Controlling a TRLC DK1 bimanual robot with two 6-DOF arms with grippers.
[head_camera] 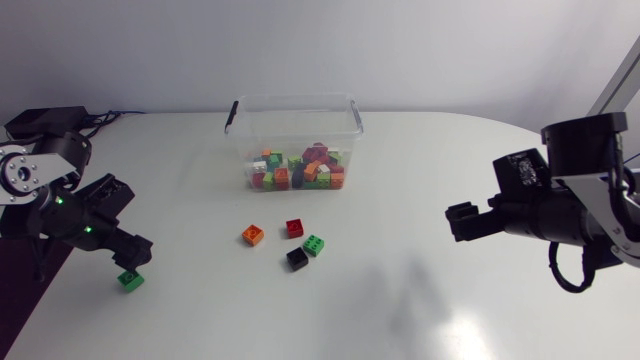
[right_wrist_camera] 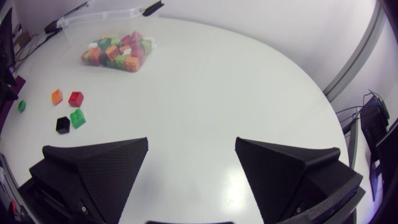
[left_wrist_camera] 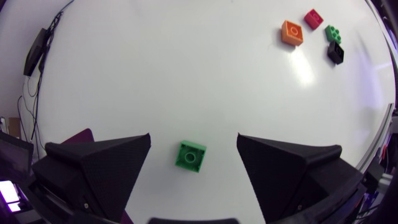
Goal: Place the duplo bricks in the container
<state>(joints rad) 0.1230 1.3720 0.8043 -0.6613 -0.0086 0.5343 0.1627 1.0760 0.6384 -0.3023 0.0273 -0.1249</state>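
Under left gripper (left_wrist_camera: 193,139) — green brick (left_wrist_camera: 190,155)

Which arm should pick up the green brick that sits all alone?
Left. The left hand, open, hangs right over the lone green brick, which lies between its fingers. The right hand is far across the table, holding nothing.

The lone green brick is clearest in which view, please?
Left wrist view: the green brick shows large between the fingers of the open left gripper. Head view shows it small; right wrist view, a far speck.
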